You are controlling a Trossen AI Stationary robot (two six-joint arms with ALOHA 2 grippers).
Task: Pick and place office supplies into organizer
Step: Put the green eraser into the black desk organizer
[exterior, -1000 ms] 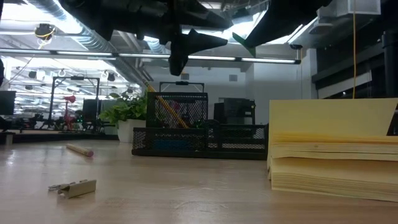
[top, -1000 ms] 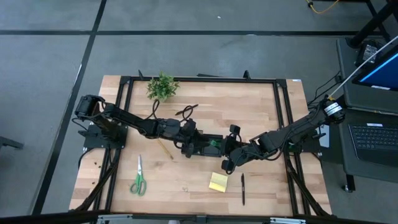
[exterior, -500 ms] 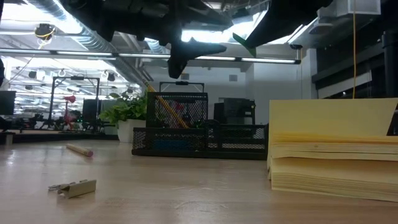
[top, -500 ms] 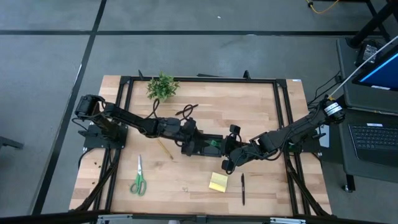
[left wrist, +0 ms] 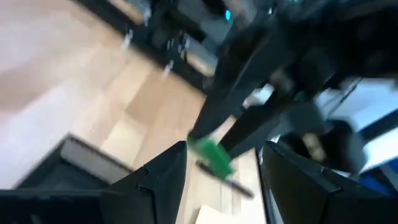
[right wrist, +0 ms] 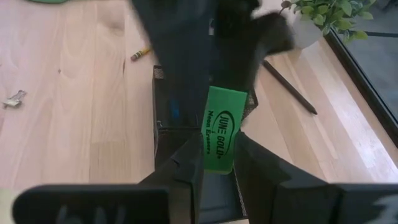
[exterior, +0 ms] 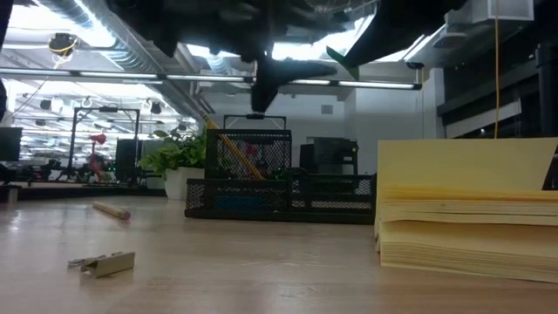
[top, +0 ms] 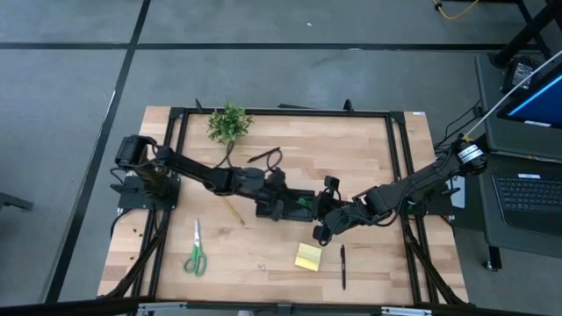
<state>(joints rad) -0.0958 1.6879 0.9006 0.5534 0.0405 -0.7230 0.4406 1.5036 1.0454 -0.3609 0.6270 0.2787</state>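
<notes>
My right gripper (right wrist: 217,146) is shut on a green eraser (right wrist: 219,121) and hovers over the black mesh organizer (right wrist: 166,115), which stands at mid-table (top: 303,193). My left gripper (left wrist: 217,168) is open just left of it, above the organizer; its fingers flank the eraser (left wrist: 211,155) without touching. On the table lie green-handled scissors (top: 195,250), a yellow sticky-note pad (top: 308,256), a black pen (top: 342,266) and a pencil (top: 233,209). A second dark pen (right wrist: 289,87) lies near the plant. My right gripper pinches the green eraser between its two fingers (right wrist: 189,155), at the end nearest the wrist (right wrist: 217,160). The rest of the eraser sticks out past the fingertips. It is lifted clear, above the organizer.
A potted plant (top: 228,121) stands at the far edge. A small binder clip (exterior: 103,262) lies on the near part of the table. Black frame rails (top: 395,158) border the wood. Both grippers crowd together over the organizer (exterior: 279,183).
My left gripper has moved a little toward the table's right, closer to the right gripper and the eraser, staying above the organizer. The right gripper and the eraser have kept still.
</notes>
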